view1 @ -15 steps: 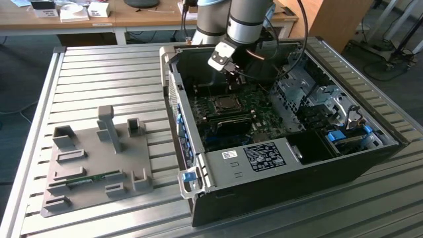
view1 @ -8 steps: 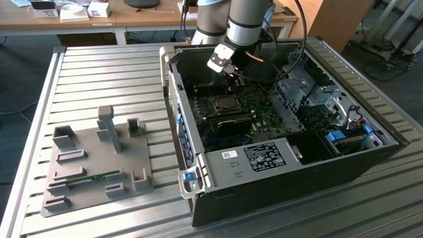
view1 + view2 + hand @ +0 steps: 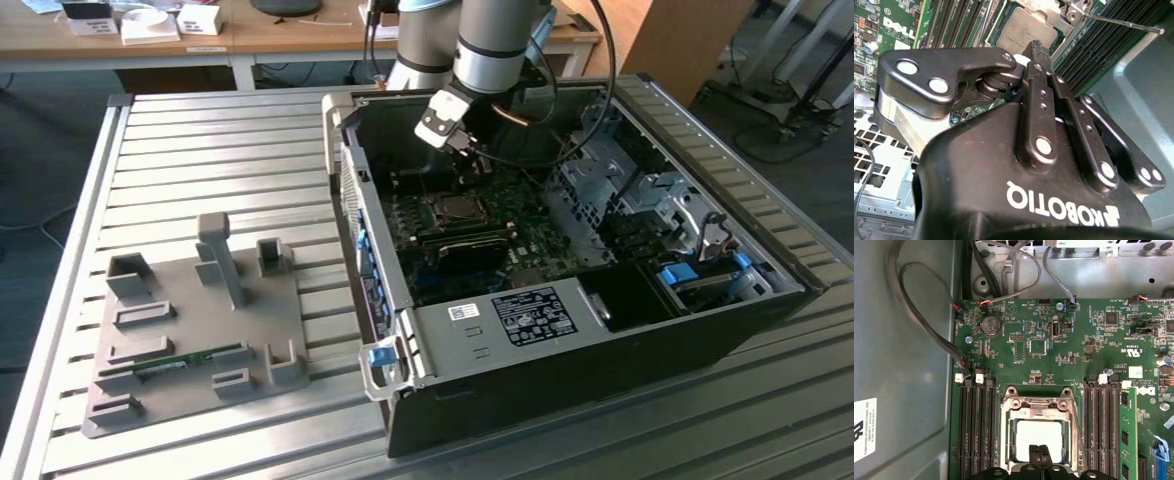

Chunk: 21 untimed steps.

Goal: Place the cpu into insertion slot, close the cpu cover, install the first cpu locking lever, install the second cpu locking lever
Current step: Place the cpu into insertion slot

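The cpu [image 3: 1040, 432] lies flat in the insertion slot [image 3: 454, 210] on the green board, its pale metal top showing through the window of the cpu cover [image 3: 1036, 402]. The shiny cover frame lies down over the chip. In the first wrist view my gripper [image 3: 1040, 452] hovers over the chip's near edge, fingers shut together with nothing between them. In the second wrist view the gripper [image 3: 1036, 47] tip points at the cpu [image 3: 1024, 30], and a thin wire locking lever [image 3: 1124, 22] sticks out free from the socket's corner. In the exterior view the gripper [image 3: 467, 160] hangs inside the open computer case, just above the socket.
Black memory slots [image 3: 976, 430] flank the socket, with a green memory stick [image 3: 1125, 435] seated on one side. Cables [image 3: 929, 325] loop along the case wall. A metal drive cage [image 3: 627, 190] fills the case's right. A grey fixture [image 3: 187, 330] lies on the slatted table.
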Each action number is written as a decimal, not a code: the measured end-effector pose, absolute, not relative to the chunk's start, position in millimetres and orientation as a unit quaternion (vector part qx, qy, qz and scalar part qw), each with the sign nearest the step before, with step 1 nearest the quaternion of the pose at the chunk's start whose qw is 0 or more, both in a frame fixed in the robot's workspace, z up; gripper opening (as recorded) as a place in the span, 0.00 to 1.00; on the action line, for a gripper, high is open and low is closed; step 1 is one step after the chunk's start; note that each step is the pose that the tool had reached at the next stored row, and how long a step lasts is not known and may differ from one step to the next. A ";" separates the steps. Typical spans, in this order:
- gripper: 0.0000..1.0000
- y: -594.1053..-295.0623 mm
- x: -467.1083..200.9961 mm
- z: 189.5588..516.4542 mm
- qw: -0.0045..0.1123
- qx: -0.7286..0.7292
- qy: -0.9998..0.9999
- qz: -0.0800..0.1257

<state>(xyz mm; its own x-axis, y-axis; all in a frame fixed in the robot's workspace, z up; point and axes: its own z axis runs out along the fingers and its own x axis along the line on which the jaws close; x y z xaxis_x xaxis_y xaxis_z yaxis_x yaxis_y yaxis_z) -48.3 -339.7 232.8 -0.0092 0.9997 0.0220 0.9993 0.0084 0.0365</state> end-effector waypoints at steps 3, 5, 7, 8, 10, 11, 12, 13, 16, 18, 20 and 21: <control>0.11 -339.7 -48.9 232.5 0.006 0.704 0.710 0.021; 0.11 -339.7 -48.9 232.4 0.006 0.704 0.710 0.021; 0.11 -339.7 -49.0 232.4 0.006 0.704 0.710 0.021; 0.11 -339.7 -49.2 232.3 0.006 0.704 0.710 0.022; 0.11 -339.7 -49.7 231.3 0.006 0.704 0.710 0.022; 0.11 -339.7 -49.8 231.0 0.006 0.704 0.710 0.022; 0.11 -339.9 -49.9 230.7 0.006 0.704 0.710 0.022; 0.11 -340.0 -49.9 230.5 0.006 0.704 0.710 0.022; 0.11 -341.5 -49.9 230.4 0.006 0.704 0.710 0.022; 0.11 -341.7 -50.1 230.2 0.006 0.704 0.710 0.022; 0.11 -341.8 -50.7 230.2 0.006 0.704 0.710 0.022; 0.11 -341.8 -51.5 230.1 0.006 0.704 0.710 0.022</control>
<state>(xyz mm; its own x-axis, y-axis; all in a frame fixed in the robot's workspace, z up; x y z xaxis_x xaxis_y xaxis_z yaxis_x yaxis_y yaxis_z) -51.5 -341.8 230.1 -0.0094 0.9997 0.0221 0.9991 0.0085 0.0404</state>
